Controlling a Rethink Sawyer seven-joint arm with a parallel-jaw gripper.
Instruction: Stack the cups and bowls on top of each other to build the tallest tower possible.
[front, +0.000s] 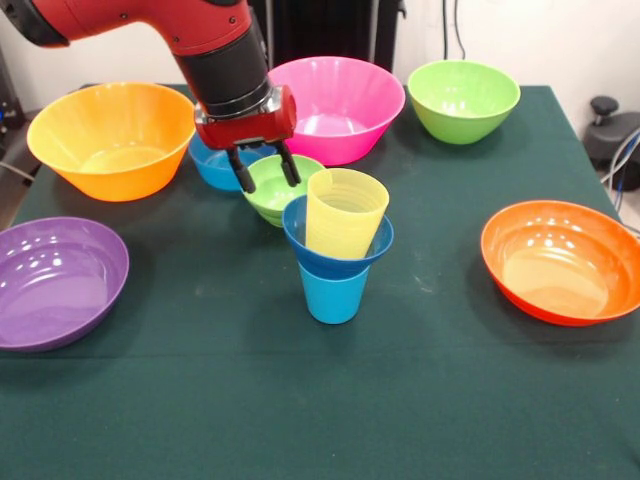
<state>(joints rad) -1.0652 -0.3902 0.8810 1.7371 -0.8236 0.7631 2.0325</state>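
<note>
Dark green worktop. Ribbed yellow cup over dark blue bowl over light blue cup; beside that cup, lime bowl, purple bowl, orange bowl, pink bowl. Red-and-black claw.

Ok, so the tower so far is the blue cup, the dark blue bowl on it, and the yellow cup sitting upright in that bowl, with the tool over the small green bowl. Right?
Not quite: the yellow cup isn't upright; in the front view it leans to one side in the dark blue bowl. The rest holds: that bowl sits on the blue cup, and the tool is over the small green bowl.
</note>
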